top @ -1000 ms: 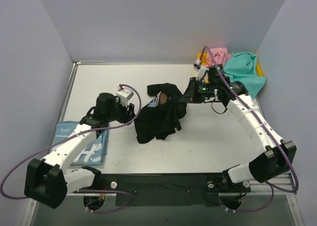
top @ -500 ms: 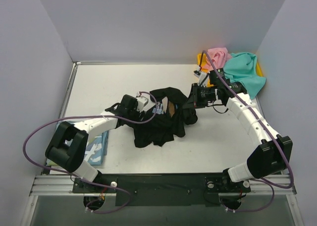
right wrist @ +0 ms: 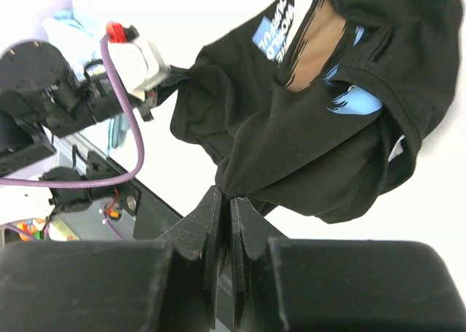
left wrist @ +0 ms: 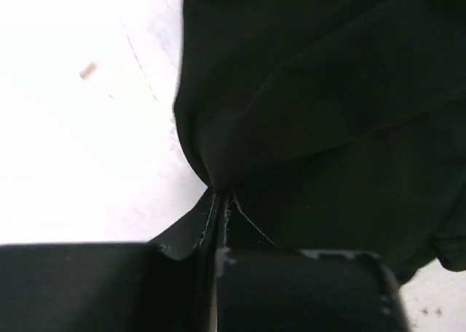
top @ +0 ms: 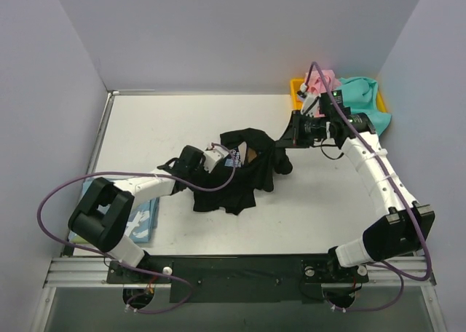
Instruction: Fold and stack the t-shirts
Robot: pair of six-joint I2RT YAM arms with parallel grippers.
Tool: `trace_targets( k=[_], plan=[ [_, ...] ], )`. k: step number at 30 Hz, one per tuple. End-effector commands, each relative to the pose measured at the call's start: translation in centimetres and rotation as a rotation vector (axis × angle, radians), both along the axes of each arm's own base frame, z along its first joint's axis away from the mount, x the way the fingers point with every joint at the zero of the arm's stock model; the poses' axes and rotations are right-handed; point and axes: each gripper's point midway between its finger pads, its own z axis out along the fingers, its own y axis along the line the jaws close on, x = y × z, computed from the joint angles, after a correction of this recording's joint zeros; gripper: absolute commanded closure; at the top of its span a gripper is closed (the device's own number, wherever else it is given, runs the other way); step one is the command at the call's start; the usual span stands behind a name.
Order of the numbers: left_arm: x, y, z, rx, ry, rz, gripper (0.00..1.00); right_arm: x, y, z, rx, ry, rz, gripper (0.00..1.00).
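Note:
The black t-shirt (top: 237, 179) hangs crumpled between both arms over the middle of the table, its blue and white print (right wrist: 342, 99) showing. My left gripper (top: 217, 159) is shut on the shirt's left edge, cloth pinched at its tips (left wrist: 220, 194). My right gripper (top: 281, 144) is shut on a fold at the shirt's right side (right wrist: 227, 197), holding it off the table. A folded light blue t-shirt (top: 144, 219) lies at the near left, partly under the left arm. The pink t-shirt (top: 325, 78) and the teal t-shirt (top: 364, 103) lie heaped at the far right.
A yellow tray (top: 296, 87) sits under the pink and teal heap in the far right corner. Purple cables loop from both arms. Grey walls close in the table on three sides. The left gripper's white housing (right wrist: 142, 62) shows in the right wrist view.
My left gripper came down to the shirt's left edge and shut on it. The right gripper shifted a little to the right, pulling the cloth with it.

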Motion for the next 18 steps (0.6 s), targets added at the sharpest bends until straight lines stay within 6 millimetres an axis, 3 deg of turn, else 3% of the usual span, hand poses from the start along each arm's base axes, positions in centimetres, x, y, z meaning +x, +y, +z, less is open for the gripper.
trace_targets(
  k=[1,3,4,7,8,11,12,13,14,15,18],
  plan=[
    [5.3,-1.8,4.6,-0.046,-0.265,-0.054,1.00,1.9,-1.2,6.0,0.022,-0.174,-0.036,1.00],
    [6.6,-1.8,7.1,-0.038,-0.332,-0.062,1.00,2.8,-1.9,8.3,0.026,-0.237,-0.061,1.00],
    [7.5,-1.9,9.3,-0.047,-0.371,-0.063,1.00,3.2,-2.4,9.9,0.029,-0.281,-0.080,1.00],
    [10.0,1.0,14.1,-0.034,-0.432,-0.012,1.00,3.8,-3.8,13.8,0.031,-0.388,-0.133,1.00],
    [10.5,1.3,17.2,-0.053,-0.462,-0.010,1.00,3.8,-4.5,15.9,0.030,-0.444,-0.160,1.00],
    [11.4,4.6,23.5,-0.090,-0.515,0.040,1.00,3.3,-5.5,20.4,0.038,-0.566,-0.200,1.00],
    [10.9,5.3,26.7,-0.115,-0.547,0.032,1.00,2.7,-5.7,22.8,0.048,-0.630,-0.206,1.00],
    [10.4,5.5,27.9,-0.124,-0.556,0.018,1.00,2.4,-5.7,23.8,0.055,-0.657,-0.204,1.00],
    [9.1,5.6,30.6,-0.127,-0.594,-0.026,1.00,1.5,-5.8,26.0,0.073,-0.716,-0.210,1.00],
    [8.2,5.5,32.6,-0.132,-0.635,-0.053,1.00,1.0,-5.7,27.0,0.086,-0.742,-0.209,1.00],
    [4.0,5.7,36.9,-0.154,-0.722,-0.110,1.00,-2.1,-6.0,31.2,0.131,-0.884,-0.215,1.00]
  ],
)
